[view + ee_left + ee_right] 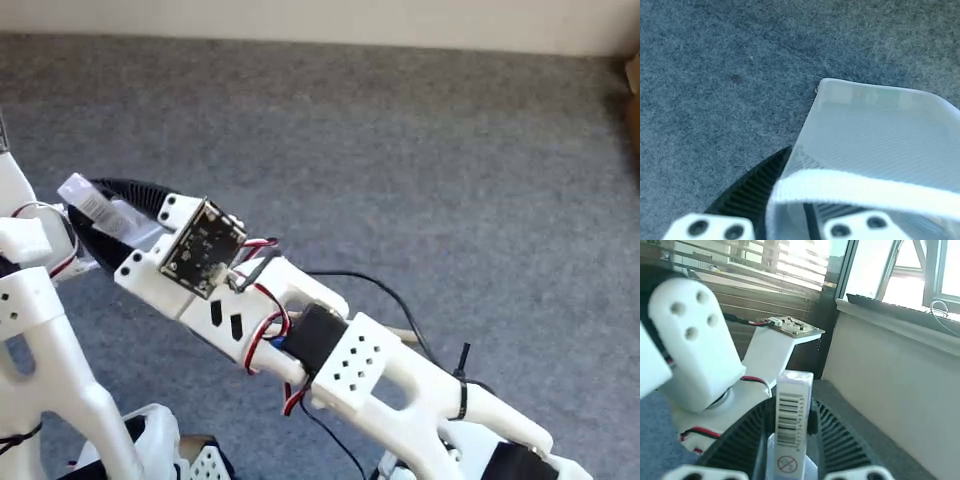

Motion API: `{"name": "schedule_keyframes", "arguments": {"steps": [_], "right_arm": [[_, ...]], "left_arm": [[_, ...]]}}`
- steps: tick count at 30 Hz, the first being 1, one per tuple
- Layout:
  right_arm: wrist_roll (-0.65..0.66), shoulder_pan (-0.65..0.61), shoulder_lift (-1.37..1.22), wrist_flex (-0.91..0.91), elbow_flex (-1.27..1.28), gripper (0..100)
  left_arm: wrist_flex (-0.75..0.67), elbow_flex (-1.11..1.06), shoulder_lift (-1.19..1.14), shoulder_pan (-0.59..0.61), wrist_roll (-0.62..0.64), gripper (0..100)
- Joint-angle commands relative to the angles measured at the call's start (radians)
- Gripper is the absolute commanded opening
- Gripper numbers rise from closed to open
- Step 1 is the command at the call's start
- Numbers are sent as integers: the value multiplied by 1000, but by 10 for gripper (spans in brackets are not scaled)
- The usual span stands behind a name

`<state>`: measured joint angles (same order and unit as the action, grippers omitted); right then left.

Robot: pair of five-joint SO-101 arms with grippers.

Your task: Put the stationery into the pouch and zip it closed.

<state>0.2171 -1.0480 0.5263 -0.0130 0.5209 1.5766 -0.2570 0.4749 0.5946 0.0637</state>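
A translucent white mesh pouch with a white zipper band hangs over the grey carpet, and my left gripper is shut on its near edge. One black ribbed finger shows beside it; the other is behind the mesh. My right gripper is shut on a small white stationery box with a barcode, held upright between both ribbed fingers. From above, the right gripper is raised at the left with the box sticking out of it, close to the left arm.
Grey carpet covers the whole work surface, bare to the right and back. A pale wall runs along the far edge. The left arm's white body stands close beside the right gripper. A window sill is behind it.
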Motion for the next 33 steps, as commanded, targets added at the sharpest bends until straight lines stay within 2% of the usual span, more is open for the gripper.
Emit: {"name": "schedule_keyframes", "arguments": {"steps": [1, 13, 22, 27, 29, 33], "right_arm": [[9, 15, 13, 8, -21, 4], [9, 18, -7, 8, -13, 4], [14, 21, -196, 10, -22, 4], [14, 22, -202, 124, -13, 4], [14, 35, -202, 119, -13, 26], [14, 48, -202, 119, -13, 146]], "left_arm": [[-15, -45, -31, -16, 8, 7], [-15, -45, -31, -16, 8, 7], [-15, -45, -31, -16, 8, 7], [-15, -45, -31, -16, 8, 7], [-15, -45, -31, -16, 8, 7], [-15, -45, -31, -16, 8, 7]]}}
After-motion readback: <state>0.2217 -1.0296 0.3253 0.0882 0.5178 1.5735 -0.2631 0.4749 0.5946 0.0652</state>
